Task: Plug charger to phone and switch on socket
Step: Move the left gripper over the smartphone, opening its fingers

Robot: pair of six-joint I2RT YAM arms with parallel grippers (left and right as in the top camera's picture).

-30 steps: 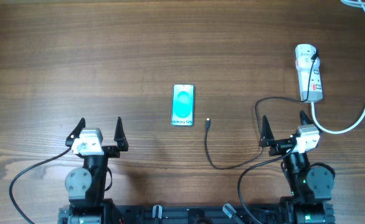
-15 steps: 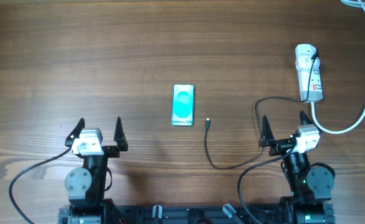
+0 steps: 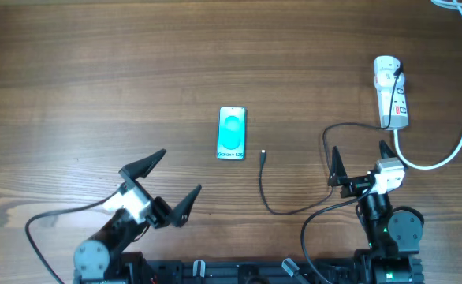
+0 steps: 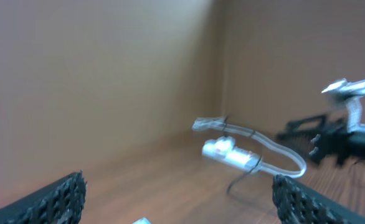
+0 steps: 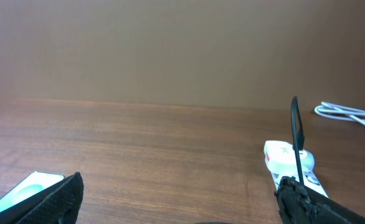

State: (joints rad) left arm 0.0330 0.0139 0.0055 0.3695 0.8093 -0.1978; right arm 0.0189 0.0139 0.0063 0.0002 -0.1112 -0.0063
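The phone (image 3: 232, 133) lies flat mid-table, cyan screen up; its corner shows in the right wrist view (image 5: 27, 186). The thin black charger cable (image 3: 274, 207) curves from its connector tip (image 3: 262, 155), just right of the phone, round to the white socket strip (image 3: 391, 93) at the far right. The strip also shows in the left wrist view (image 4: 229, 154) and the right wrist view (image 5: 288, 158). My left gripper (image 3: 172, 177) is open and empty, turned toward the right, below-left of the phone. My right gripper (image 3: 359, 158) is open and empty, below the strip.
A thick white cord (image 3: 452, 150) loops from the strip along the right table edge to the top right corner. The right arm's own dark cable (image 3: 318, 225) arcs above the wood near the charger cable.
My left arm has swung: its gripper moved right and rotated clockwise toward the phone and cable. The right arm, phone, cable and strip have not moved.
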